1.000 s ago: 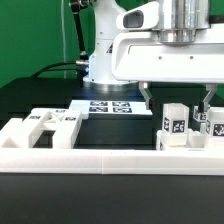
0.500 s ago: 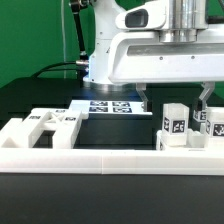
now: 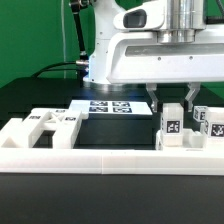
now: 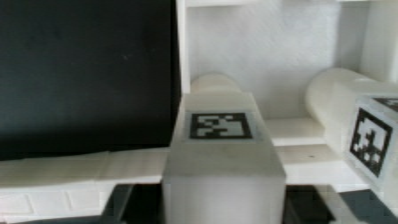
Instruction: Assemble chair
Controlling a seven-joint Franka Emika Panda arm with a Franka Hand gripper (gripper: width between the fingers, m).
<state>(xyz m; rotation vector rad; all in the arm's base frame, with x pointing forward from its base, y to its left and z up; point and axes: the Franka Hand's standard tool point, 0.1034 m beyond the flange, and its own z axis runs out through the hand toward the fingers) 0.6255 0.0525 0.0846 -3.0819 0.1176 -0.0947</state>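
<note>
1. Subject: the upright chair piece (image 3: 172, 124) stands on end directly beneath the gripper (image 3: 171, 98), between its 2 fingers (image 3: 152, 97). Its long axis is vertical, with the rounded end down. 1 tagged face looks toward the exterior camera. In the wrist view the same piece (image 4: 221, 150) shows a second tag on its upright side face.

2. Hand: the fingers are apart at a moderate width, 1 on each side of the piece, reaching only its upper part. The finger on the exterior view's left is against the piece. The other finger is against it too. The fingers have clamped the piece.

3. Change: 1 s and 0.5 s ago the fingers stood much wider, the one on the exterior view's right out over the neighbouring part. They have since drawn in against the piece. The piece itself has turned in place.

4. Surroundings: a second chair piece (image 3: 211, 126), also upright and tagged, stands just beyond the finger on the exterior view's right, near it. The slotted chair panel (image 3: 50, 122) lies flat, well away from the hand toward the exterior view's left. The marker board (image 3: 108, 106) lies on the black table (image 3: 40, 95) behind the hand. The border rail (image 3: 100, 160) runs in front of all the parts.
</note>
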